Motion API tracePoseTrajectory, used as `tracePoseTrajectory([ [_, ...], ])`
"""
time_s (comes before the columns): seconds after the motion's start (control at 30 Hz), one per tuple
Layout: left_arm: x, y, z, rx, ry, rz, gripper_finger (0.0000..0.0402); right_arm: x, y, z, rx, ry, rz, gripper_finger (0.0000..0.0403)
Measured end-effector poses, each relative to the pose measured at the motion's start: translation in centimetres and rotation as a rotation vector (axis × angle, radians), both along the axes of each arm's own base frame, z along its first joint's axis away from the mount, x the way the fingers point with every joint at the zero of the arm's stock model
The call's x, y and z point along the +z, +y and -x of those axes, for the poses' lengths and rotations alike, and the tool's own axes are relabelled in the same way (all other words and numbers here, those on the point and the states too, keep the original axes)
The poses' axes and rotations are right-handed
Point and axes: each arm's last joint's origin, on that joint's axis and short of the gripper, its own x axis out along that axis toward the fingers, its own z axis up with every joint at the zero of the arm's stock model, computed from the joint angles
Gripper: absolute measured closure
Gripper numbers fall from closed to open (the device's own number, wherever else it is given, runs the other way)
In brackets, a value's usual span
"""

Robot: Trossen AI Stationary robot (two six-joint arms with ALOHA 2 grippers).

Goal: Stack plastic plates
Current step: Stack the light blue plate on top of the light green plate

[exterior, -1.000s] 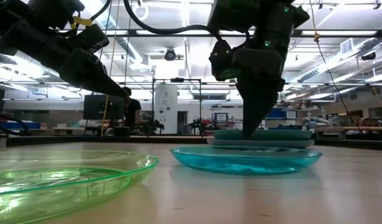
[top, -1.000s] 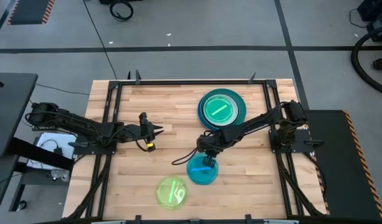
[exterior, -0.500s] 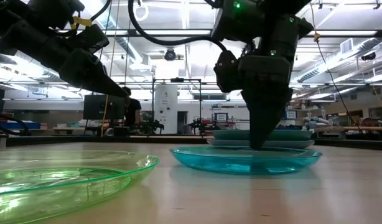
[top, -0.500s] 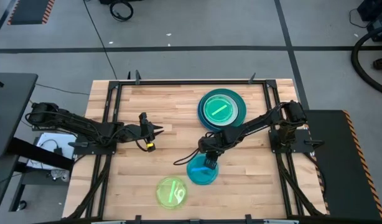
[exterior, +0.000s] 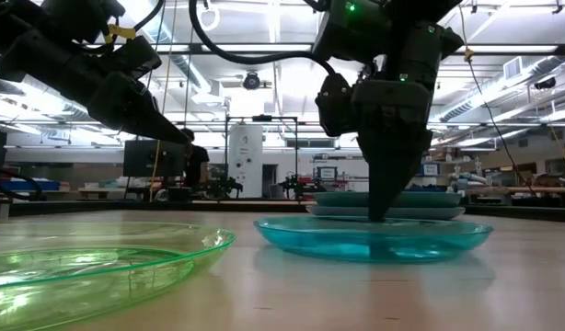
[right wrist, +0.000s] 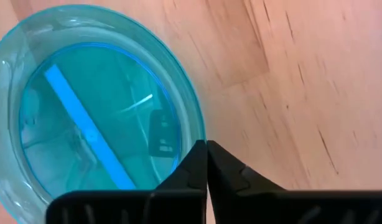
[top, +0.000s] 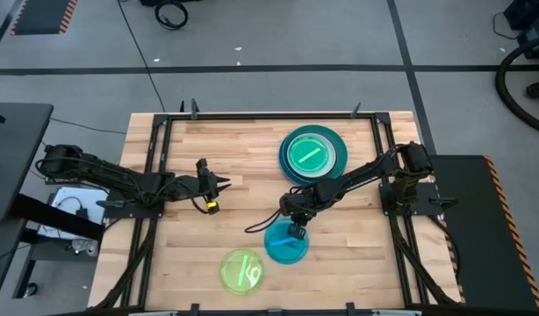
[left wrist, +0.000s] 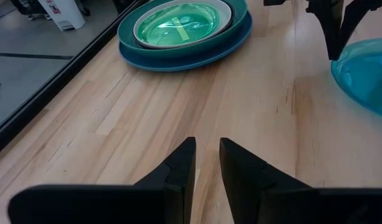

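The right arm reaches from the right edge of the high view toward the lower centre, its right gripper (top: 293, 230) pointing steeply down with fingers pressed together on the rim of the cyan plate (top: 286, 240). In the low view that plate (exterior: 374, 237) sits flat on the table (top: 226, 215). The stack of plates (top: 312, 154) lies at the upper right, the lime-green plate (top: 242, 271) at the bottom centre. The left gripper (top: 224, 184) hovers at centre left, fingers slightly parted, holding nothing.
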Motion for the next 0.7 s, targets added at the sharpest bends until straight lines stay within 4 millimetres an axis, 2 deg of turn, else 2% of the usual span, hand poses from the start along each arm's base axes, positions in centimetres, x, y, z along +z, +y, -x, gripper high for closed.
tracePoseTrajectory([
  [0.33,0.0,0.0,0.0,0.0,0.0,0.0,0.0322,0.4,-0.6,-0.1,0.023,0.014,-0.002,0.0398],
  [0.7,0.0,0.0,0.0,0.0,0.002,-0.001,0.0322,3.6,-1.9,-0.8,0.07,0.042,0.025,0.0401],
])
